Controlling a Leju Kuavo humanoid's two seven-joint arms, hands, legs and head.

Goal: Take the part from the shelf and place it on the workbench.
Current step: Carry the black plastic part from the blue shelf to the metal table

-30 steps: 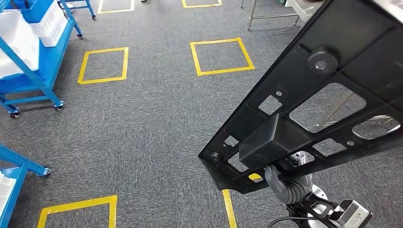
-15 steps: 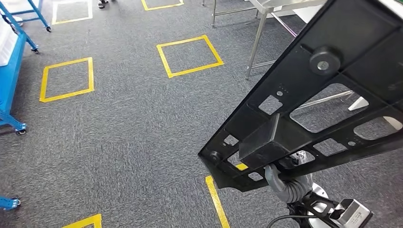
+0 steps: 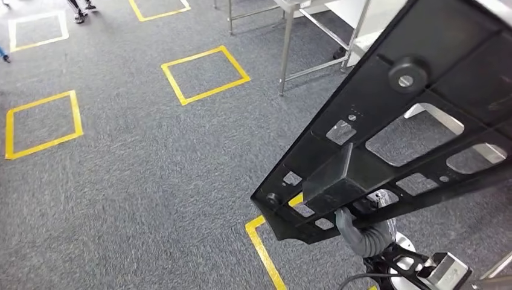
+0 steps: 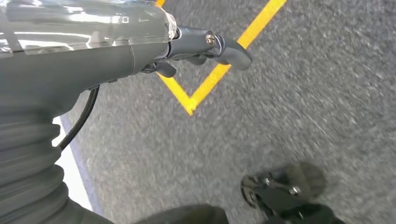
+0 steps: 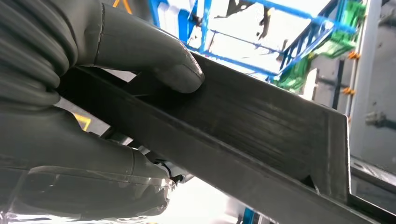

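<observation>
Grey carpet (image 3: pixel 151 181) with yellow tape squares (image 3: pixel 205 74); right robot hand (image 3: pixel 362 232) grasps black part (image 3: pixel 386 151).

Black part (image 3: pixel 386 139) cut off by top and right edges of the head view; hides most of the right hand (image 3: pixel 356 232) under it and part of the steel workbench (image 3: pixel 290 36), whose top runs off frame. Left wrist view: floor motion-blurred, left hand (image 4: pixel 205 46) fingers sticking out past its own cover, grip unclear
</observation>
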